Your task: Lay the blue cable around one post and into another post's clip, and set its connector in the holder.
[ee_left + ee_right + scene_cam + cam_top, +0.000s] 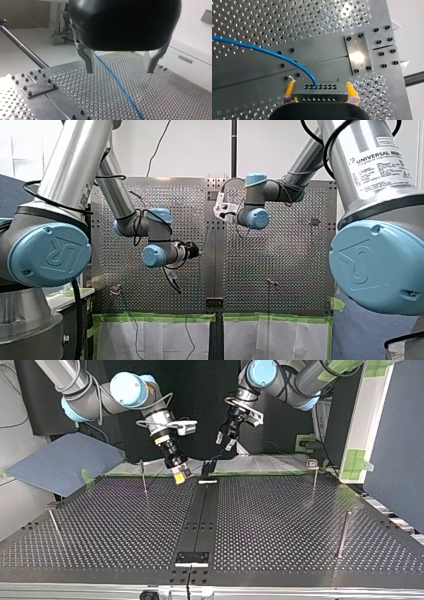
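Observation:
In the right wrist view my right gripper (320, 93) has its yellow pads (290, 88) shut on a grey connector block (320, 90). The blue cable (262, 51) leaves the block's top and curves away over the perforated table. In the top view this gripper (181, 475) hangs low over the table's far middle. My left gripper (120, 67) is open, its metal fingers (87, 61) spread wide above the table. The blue cable (120, 86) runs below and between them, touching neither. In the top view my left gripper (226, 440) hovers higher, beside the right one.
Thin posts stand on the table in the top view: one near my right gripper (144, 477), one topped by a clip (314, 476), and a plain one (343, 532). A metal plate (208, 467) sits at the far end of the dark centre strip, another (192, 558) at the near end.

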